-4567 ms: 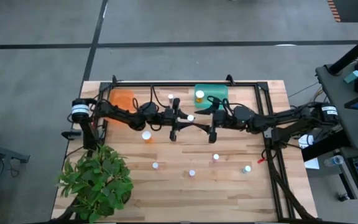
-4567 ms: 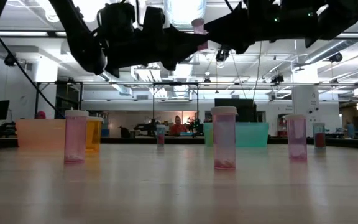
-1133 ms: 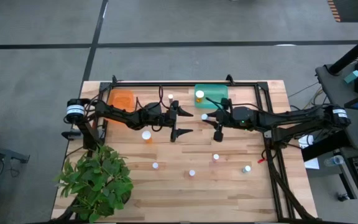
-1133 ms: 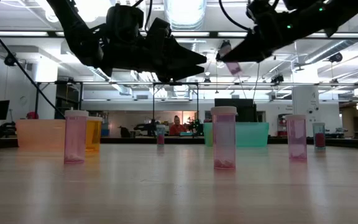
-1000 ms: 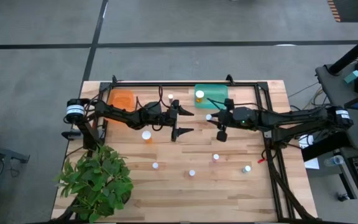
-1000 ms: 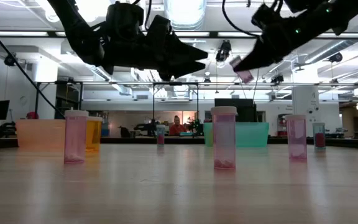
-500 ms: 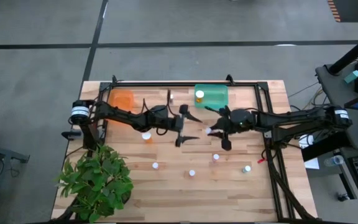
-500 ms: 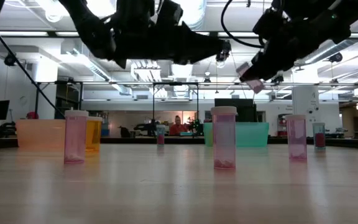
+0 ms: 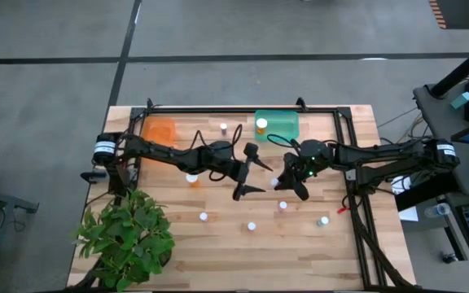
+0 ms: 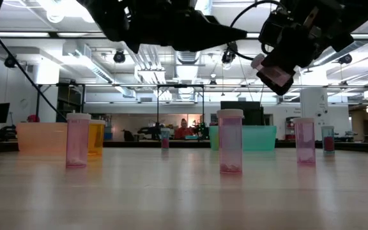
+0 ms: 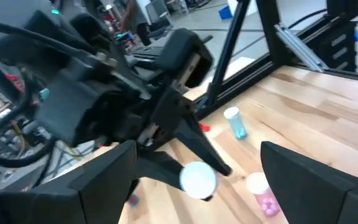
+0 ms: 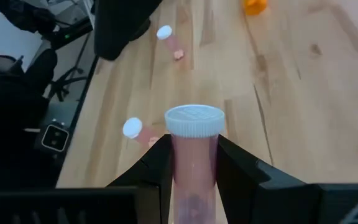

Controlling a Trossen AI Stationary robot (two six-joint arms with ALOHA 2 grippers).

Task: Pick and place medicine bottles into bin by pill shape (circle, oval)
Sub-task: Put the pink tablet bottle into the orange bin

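My right gripper (image 9: pixel 284 178) is above the middle of the table, shut on a pink medicine bottle (image 12: pixel 194 163) with a white cap (image 12: pixel 194 120). The bottle also shows high up in the low view (image 10: pixel 273 70). Just left of it, my left gripper (image 9: pixel 249 174) hangs open with nothing between its fingers and faces that bottle. Several more medicine bottles stand upright on the wood, among them a pink one (image 10: pixel 230 142), another pink one (image 10: pixel 78 140) and an orange one (image 9: pixel 191 177). An orange bin (image 9: pixel 160 130) and a green bin (image 9: pixel 282 128) sit at the far edge. My right gripper pinches the bottle's pink body (image 12: pixel 194 177) between its two fingers (image 12: pixel 156 169), just behind the cap. The fingers lie along the bottle, and the capped end sticks out past their tips. The bottle is lifted clear of the table and tilted, its cap toward my left gripper.
A leafy green plant (image 9: pixel 127 236) fills the near left corner. A black frame (image 9: pixel 243 107) runs along the far edge and down the right side. An orange bottle (image 9: pixel 261 124) shows at the green bin's left end. Bare wood lies between the standing bottles.
My right gripper has come toward the table's near edge with the pink bottle and has turned, so the bottle is tipped more steeply and looms larger in the low view. My left gripper, now open, has moved toward the right and the near edge.
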